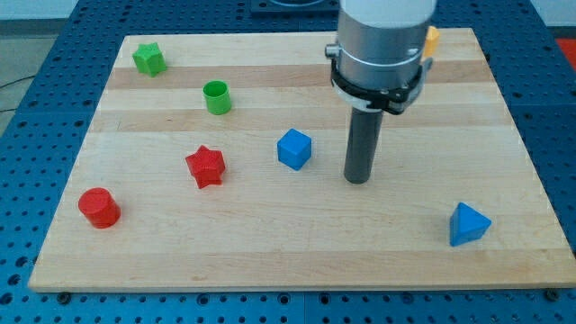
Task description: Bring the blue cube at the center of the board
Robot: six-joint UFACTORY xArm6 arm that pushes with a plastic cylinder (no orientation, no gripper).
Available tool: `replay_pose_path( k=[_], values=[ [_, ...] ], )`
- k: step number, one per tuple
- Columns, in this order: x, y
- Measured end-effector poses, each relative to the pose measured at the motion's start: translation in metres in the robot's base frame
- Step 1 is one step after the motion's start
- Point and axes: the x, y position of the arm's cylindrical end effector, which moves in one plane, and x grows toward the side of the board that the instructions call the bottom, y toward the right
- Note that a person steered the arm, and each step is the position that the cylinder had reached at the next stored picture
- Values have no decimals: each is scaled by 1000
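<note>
The blue cube (293, 148) sits on the wooden board (270, 243) near its middle, slightly left of centre. My tip (357, 180) rests on the board to the right of the cube and a little lower in the view, apart from it by about a cube's width. The rod rises from the tip into the grey arm housing (378, 45) at the view's top.
A red star (206, 166) and a red cylinder (98, 207) lie at the left. A green cylinder (216, 97) and a green star-like block (148, 59) lie at the upper left. A blue triangular block (467, 224) is at the lower right. An orange block (433, 40) peeks from behind the arm.
</note>
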Motion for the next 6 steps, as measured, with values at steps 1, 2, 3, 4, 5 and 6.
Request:
replay_pose_path(
  k=[1,2,3,4,5,6],
  values=[
    [0,-75],
    [0,-121],
    [-6,-134],
    [-31,-100],
    [-16,-98],
    [12,-65]
  ],
)
